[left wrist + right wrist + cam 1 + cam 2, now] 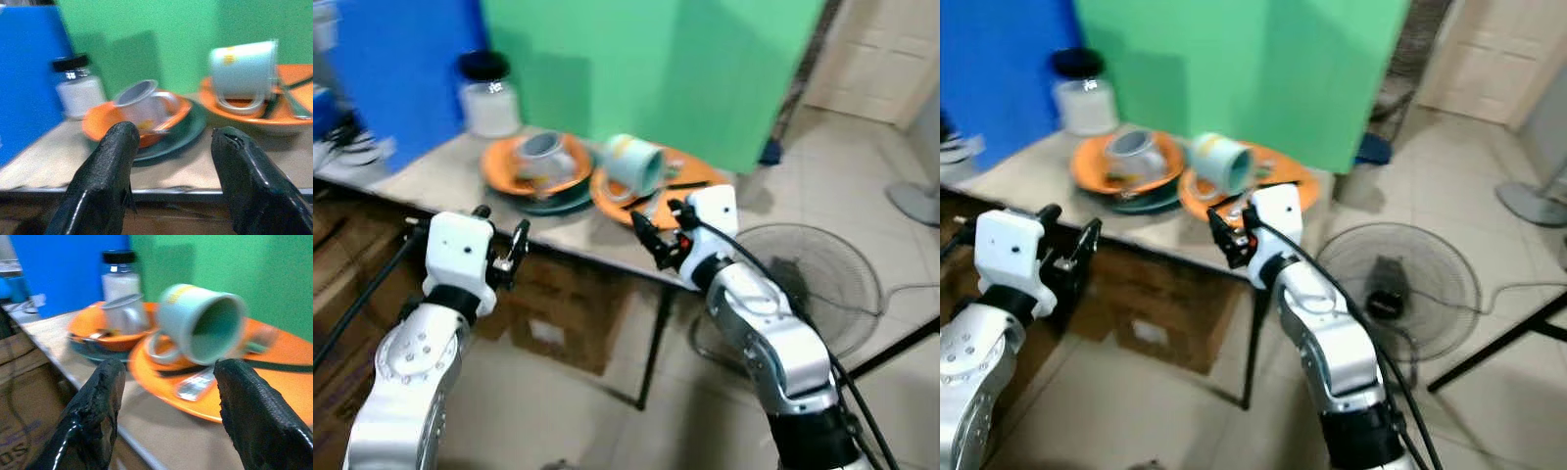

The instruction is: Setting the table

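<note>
Left eye view: table [440,176] across the upper left, edge running toward 4 o'clock. Orange bowl [533,166] stacked on a dark plate [558,203], with a grey mug [543,149] tipped inside. Just beside it at 3 o'clock, orange plate [617,201] carrying a pale green mug [634,164] lying on its side, plus dark cutlery [656,191]. Jar [489,96] with black lid at 11 o'clock of the bowl, against blue [401,59] and green [656,69] panels. Left gripper [504,245] short of the table edge, fingers spread, holding nothing. Right gripper [651,235] at the table edge below the orange plate, fingers apart, empty. Cardboard box [563,318] under the table; floor fan [822,284] at 3 o'clock.

Right eye view: same layout; additionally a door [1489,59] at 1 o'clock and tiled floor [1489,411].

Left wrist view: two black fingers [105,181] wide apart, framing the bowl and dark plate ahead; mug handle facing the camera, jar behind the bowl.

Right wrist view: fingers [98,406] spread, nothing between them; mug mouth open toward the camera, spoon [195,382] and dark strip on the orange plate, not readable from the head views. Blurred throughout.
</note>
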`<state>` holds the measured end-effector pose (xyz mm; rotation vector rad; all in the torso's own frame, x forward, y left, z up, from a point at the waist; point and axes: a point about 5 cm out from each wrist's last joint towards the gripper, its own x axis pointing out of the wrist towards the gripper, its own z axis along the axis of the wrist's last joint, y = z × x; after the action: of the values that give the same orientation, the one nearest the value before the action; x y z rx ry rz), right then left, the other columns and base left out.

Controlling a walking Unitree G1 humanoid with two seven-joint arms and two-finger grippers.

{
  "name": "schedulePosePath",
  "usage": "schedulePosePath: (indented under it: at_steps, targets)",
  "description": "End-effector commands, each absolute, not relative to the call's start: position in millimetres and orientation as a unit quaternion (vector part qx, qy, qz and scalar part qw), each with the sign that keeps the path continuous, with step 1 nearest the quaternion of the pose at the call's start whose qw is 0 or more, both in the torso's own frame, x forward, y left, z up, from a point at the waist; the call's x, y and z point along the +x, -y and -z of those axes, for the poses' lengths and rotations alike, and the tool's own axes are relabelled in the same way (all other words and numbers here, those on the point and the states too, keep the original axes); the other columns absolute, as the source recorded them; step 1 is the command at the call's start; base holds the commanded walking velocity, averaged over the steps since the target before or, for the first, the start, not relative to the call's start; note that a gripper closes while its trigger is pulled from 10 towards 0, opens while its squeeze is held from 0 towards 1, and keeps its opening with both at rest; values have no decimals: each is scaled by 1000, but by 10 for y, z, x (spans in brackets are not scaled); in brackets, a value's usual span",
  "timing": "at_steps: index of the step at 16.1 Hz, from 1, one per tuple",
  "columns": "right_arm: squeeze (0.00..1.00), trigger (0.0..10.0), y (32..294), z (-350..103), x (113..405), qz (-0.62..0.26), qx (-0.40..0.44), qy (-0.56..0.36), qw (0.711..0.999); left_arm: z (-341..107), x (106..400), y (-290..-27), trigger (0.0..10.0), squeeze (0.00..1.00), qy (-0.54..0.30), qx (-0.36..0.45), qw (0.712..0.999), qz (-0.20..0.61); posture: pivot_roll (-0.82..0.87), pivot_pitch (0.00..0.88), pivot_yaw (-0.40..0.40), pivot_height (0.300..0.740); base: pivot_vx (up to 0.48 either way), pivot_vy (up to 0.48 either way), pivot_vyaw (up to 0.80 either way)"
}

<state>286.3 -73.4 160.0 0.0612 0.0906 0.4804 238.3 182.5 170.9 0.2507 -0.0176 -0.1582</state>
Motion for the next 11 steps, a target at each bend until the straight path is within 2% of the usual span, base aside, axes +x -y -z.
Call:
schedulePosePath:
  at_steps: [1,11]
  targets:
    - [0,10000,770,-1626,2887,-231,24,-45,972,-1718,2374,-1772,10000,0,9,128,987,93,283,0,-28,727,319,0,0]
    - [0,10000,783,-1658,3017,-200,1,-69,977,-1712,2352,-1750,10000,0,5,133,986,105,296,0,-36,727,317,0,0]
